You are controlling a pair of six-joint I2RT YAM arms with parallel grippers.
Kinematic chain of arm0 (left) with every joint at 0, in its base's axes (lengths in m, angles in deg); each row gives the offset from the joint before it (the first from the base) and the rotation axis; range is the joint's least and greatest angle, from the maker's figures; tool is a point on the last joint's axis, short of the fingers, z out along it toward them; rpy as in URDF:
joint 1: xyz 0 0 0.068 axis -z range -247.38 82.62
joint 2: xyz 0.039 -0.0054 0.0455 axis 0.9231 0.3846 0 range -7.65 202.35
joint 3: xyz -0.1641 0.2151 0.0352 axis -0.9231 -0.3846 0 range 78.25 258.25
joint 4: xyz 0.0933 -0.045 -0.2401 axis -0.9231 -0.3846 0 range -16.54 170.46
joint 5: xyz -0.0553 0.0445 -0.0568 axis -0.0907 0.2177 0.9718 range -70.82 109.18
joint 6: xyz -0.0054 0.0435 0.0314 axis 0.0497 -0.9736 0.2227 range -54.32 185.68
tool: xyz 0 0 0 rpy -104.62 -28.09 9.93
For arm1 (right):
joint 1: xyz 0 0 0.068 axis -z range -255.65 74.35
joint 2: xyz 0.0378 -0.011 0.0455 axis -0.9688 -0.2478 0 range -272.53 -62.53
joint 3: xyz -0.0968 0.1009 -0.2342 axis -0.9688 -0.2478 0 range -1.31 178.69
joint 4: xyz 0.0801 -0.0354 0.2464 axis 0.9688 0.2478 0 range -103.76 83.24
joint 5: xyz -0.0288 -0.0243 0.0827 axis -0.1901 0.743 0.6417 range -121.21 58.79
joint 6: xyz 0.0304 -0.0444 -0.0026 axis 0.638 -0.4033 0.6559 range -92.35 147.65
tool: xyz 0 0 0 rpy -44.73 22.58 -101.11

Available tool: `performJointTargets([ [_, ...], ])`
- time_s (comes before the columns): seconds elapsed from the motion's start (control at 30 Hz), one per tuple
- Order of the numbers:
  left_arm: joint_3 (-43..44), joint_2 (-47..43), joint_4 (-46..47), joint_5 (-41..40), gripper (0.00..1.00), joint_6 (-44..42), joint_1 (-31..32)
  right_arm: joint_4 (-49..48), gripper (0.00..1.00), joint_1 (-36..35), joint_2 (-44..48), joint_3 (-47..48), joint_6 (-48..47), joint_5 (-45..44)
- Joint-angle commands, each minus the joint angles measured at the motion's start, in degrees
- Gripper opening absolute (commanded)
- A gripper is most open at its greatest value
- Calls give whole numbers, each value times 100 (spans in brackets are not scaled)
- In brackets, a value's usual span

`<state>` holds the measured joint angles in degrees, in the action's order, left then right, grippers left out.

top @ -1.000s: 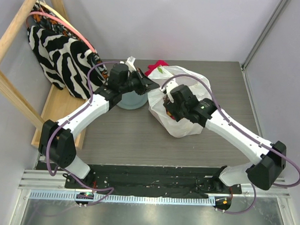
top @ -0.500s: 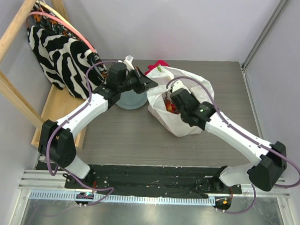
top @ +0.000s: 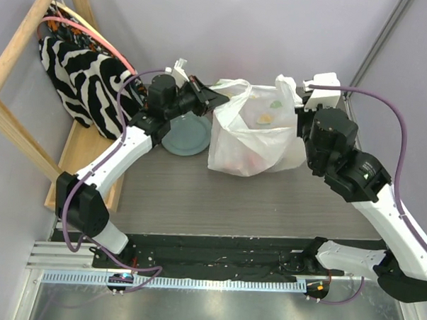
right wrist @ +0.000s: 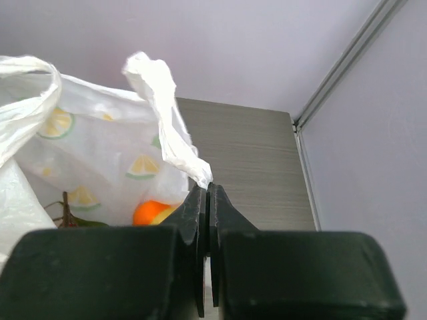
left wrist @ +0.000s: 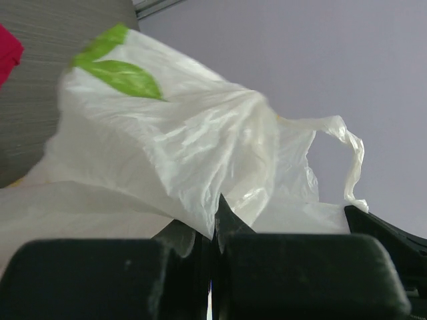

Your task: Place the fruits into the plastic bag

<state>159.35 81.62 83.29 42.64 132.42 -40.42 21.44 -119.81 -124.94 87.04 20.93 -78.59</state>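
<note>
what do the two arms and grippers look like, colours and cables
The left arm and right arm have white link shells, black joint housings and a loose purple cable each. The left gripper and right gripper are matte black, tapering to narrow points.

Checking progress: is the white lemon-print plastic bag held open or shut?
Open: left end effector and right end effector hold the plastic bag's handles apart.
</note>
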Motion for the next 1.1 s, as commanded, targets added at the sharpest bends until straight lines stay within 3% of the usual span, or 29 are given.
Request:
performJointTargets([
  [0.0, -278, -34, 156, -88, 0, -407, -33, -311, 1, -5, 88, -879, 144, -62],
  [0.17, -692, 195, 209, 193, 0, -1170, -15, -505, 1, 31, 396, -2241, 828, 123],
  [0.27, -771, 178, 43, 238, 0, -1601, 20, -400, 1, 30, 589, -2393, 1146, 237],
  [0.3, -771, 152, -19, 238, 5, -1707, 28, -374, 2, 30, 633, -2385, 1260, 255],
  [0.37, -727, 38, -203, 133, 18, -1927, 72, -374, 11, 39, 757, -2324, 1270, 334],
  [0.4, -710, -24, -265, 80, 36, -2137, 99, -382, 14, 31, 774, -2288, 1200, 404],
  [0.47, -657, -190, -493, -121, 54, -2323, 99, -391, 28, 39, 801, -2157, 1077, 571],
  [0.5, -666, -252, -555, -218, 69, -2419, 108, -400, 34, 31, 810, -2112, 1024, 867],
  [0.53, -735, -340, -573, -332, 76, -2455, 108, -426, 41, 30, 818, -2060, 919, 1027],
  [0.57, -779, -558, -582, -612, 81, -2499, 108, -452, 57, 30, 862, -1955, 901, 1211],
  [0.67, -1122, -990, -573, -1149, 92, -2622, 108, -672, 77, 30, 915, -1727, 935, 1564],
  [0.7, -1227, -1313, -564, -1534, 99, -2666, 116, -759, 79, 39, 906, -1664, 953, 1591],
  [0.8, -1632, -1885, -616, -2264, 100, -2964, 99, -909, 89, 127, 758, -1453, 1102, 1758],
  [0.9, -1852, -2212, -984, -2810, 100, -3158, 99, -814, 91, 749, 424, -1225, 1453, 2388],
  [0.97, -1922, -2502, -1196, -3197, 100, -3194, 81, -787, 92, 1697, 300, -1128, 1908, 3342],
  [1.07, -1914, -2897, -1653, -3628, 100, -3159, -6, -787, 92, 2768, 186, -1075, 2288, 4006],
])
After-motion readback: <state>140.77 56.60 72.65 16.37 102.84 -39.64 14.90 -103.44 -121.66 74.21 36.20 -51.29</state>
